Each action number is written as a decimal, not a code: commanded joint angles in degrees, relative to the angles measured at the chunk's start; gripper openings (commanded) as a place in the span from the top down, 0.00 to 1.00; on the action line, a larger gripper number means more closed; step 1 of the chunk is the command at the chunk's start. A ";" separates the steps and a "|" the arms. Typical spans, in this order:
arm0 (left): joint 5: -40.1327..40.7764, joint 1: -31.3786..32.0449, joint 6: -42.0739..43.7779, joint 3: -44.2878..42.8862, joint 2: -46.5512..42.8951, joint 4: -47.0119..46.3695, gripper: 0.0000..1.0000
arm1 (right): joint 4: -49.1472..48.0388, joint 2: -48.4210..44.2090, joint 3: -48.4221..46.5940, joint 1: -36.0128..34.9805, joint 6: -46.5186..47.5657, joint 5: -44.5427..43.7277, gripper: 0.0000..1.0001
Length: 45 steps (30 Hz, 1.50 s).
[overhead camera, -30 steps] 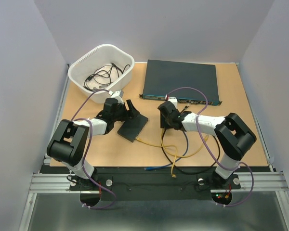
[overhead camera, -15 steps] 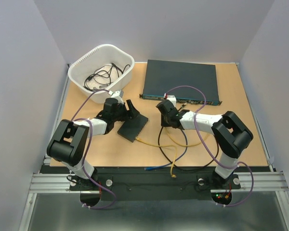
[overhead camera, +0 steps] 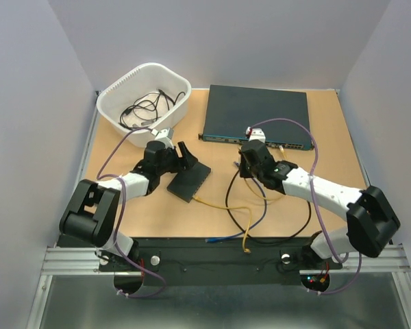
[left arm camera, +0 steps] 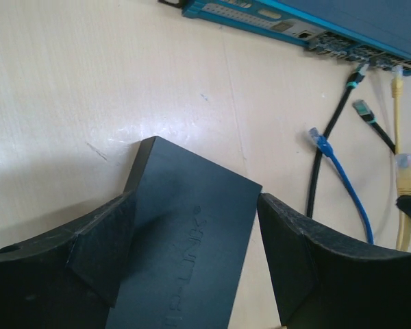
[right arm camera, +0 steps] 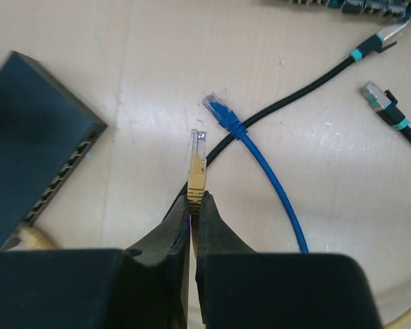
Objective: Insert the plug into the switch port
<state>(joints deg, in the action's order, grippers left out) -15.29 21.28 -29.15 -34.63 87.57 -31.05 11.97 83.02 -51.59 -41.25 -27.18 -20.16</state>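
Note:
The small flat black box (overhead camera: 190, 182) lies left of centre, with its row of ports (right arm camera: 60, 184) along one edge. A yellow plug (right arm camera: 31, 237) sits in one port. My left gripper (overhead camera: 171, 155) is open and straddles the box's (left arm camera: 192, 233) far-left end; its left finger (left arm camera: 99, 253) overlaps the box edge, and I cannot tell if they touch. My right gripper (right arm camera: 197, 200) is shut on the boot of a yellow plug (right arm camera: 197, 152). It holds the plug above the table, right of the box (right arm camera: 34, 151). In the top view the right gripper (overhead camera: 248, 166) is mid-table.
The large dark unit (overhead camera: 257, 115) stands at the back. A white basket (overhead camera: 172, 115) of cables is at the back left. Loose cables lie mid-table: a blue plug (right arm camera: 219, 110), two teal-banded black plugs (right arm camera: 380, 42) (right arm camera: 382, 97), and yellow and black loops (overhead camera: 260, 205).
My right gripper has moved right and slightly back with the yellow plug, and the arm's elbow has swung out to the right. The left arm has shifted slightly, and the box has not moved.

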 commanded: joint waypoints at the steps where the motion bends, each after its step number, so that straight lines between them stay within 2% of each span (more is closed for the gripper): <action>1: -0.97 1.04 -0.12 2.19 -9.32 -4.01 0.19 | -3.08 -6.45 3.06 0.30 4.23 6.16 1.00; 5: -2.46 3.68 -1.79 4.74 -14.08 -6.65 0.19 | -6.77 -9.98 6.41 0.12 6.17 12.59 0.99; 9: -1.32 9.56 -2.14 5.98 -19.80 -8.06 0.19 | -12.22 -14.02 10.89 0.21 7.58 19.81 1.00; 13: -2.64 11.68 -4.86 8.61 -23.23 -11.92 0.19 | -16.79 -17.54 13.27 0.21 7.84 25.78 1.00; 21: -1.76 16.51 -8.20 10.81 -21.83 -15.97 0.21 | -19.70 -19.39 15.29 0.21 6.62 28.86 1.00; 31: 2.45 21.43 -12.69 7.74 -16.47 -17.47 0.22 | -20.75 -20.45 16.00 0.12 6.09 29.04 1.00; 42: 6.15 22.58 -14.62 7.38 -16.11 -18.17 0.22 | -22.07 -21.15 17.49 0.03 5.21 28.43 1.00; 45: 7.64 22.58 -14.97 8.35 -18.83 -18.17 0.22 | -24.17 -22.72 18.71 0.03 4.42 32.52 1.00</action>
<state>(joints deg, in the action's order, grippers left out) -10.20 43.46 -43.44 -25.28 72.66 -45.65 -6.46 63.20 -33.87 -41.25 -21.89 8.27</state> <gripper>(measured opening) 0.781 0.049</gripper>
